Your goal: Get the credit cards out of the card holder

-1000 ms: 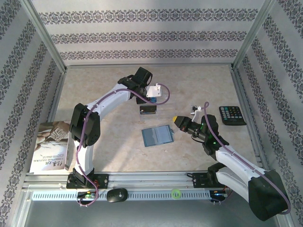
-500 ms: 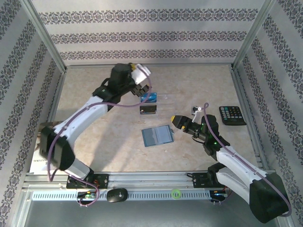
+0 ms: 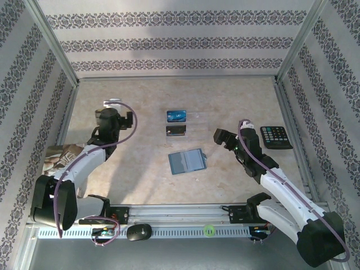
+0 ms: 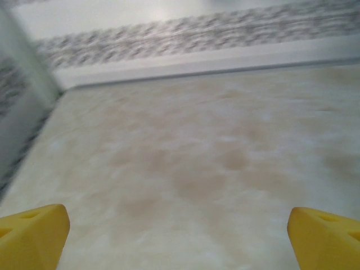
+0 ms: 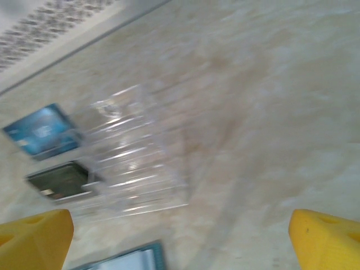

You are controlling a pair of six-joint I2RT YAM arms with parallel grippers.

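My overhead feed is bright, evenly lit; both wrist feeds are blurred, with glare on the plastic card rack in the right one.

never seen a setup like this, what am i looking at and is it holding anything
These are two robot arms bolted to the near edge of a table. The wide picture looks down from above; the other two come from cameras on each wrist, with yellow fingertips in the corners. On the table lie a blue card, a dark card, an open teal wallet, a calculator and a clear plastic card rack. The left hand and right hand are both open and hold nothing.
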